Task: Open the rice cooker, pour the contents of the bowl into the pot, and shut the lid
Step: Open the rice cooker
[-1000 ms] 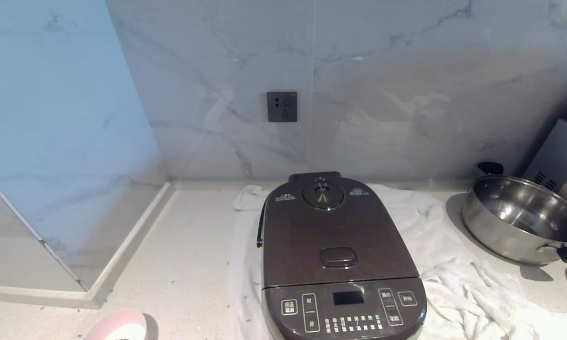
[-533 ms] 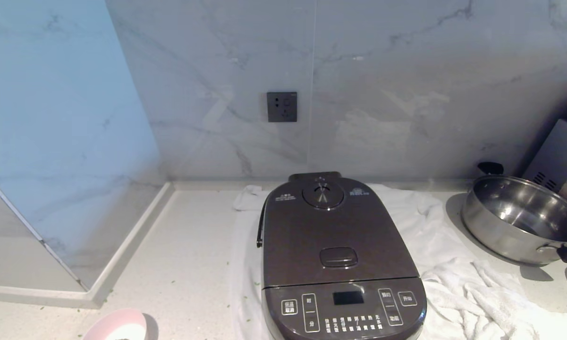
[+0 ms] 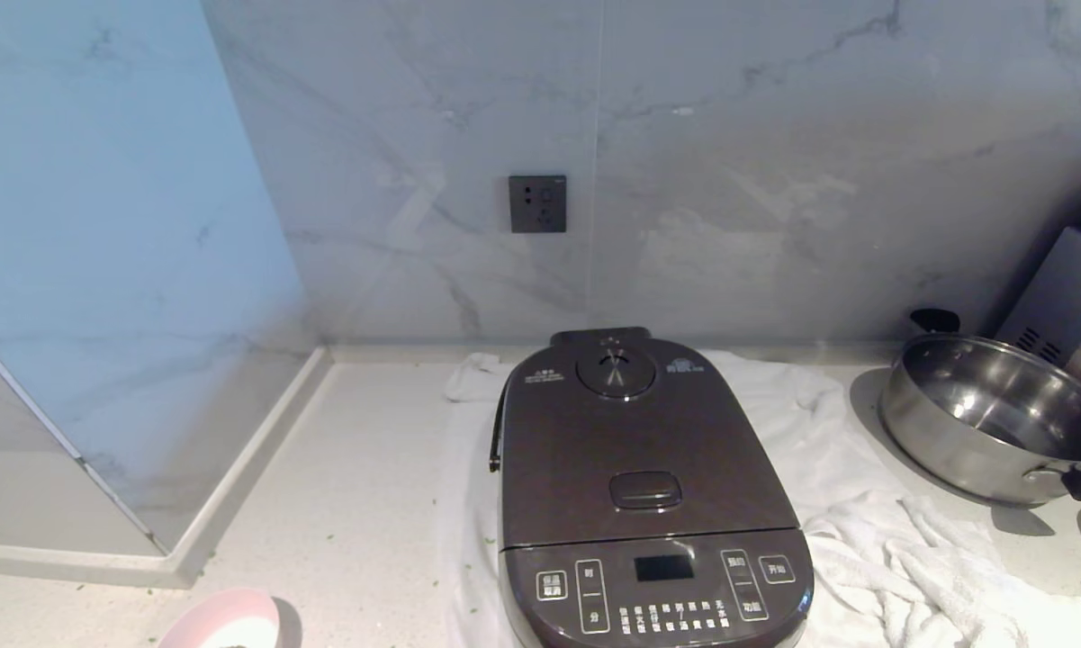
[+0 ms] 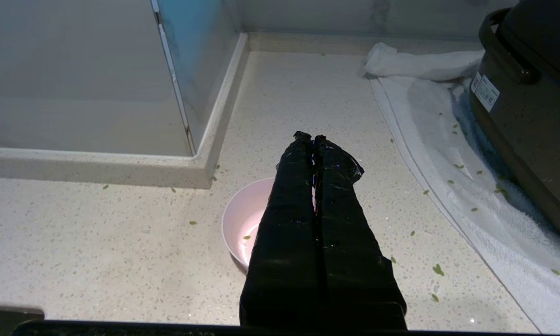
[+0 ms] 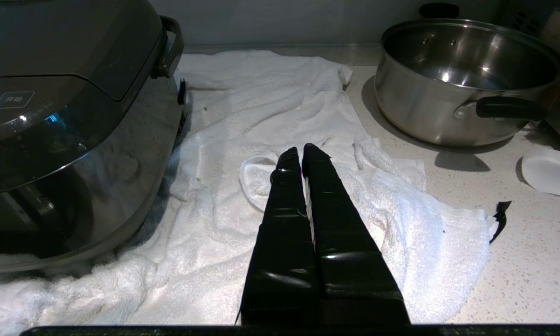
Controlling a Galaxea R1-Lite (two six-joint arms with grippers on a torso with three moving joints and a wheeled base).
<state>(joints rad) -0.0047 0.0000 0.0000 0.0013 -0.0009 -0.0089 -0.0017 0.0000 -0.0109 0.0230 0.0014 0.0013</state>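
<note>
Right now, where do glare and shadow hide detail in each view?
Head view: soft wall glare; the cooker reads clearly. Left wrist view: the shut left claw hides half the bowl. Right wrist view: bright highlights in the steel pan; the cooker's side falls into shadow.

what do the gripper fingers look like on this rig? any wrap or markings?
Both alike. The left gripper and the right gripper each have two long, flat fingers that taper to the tips, wrapped in glossy black tape that is wrinkled near the ends. No markings or cables show, and neither arm appears in the head view.
</note>
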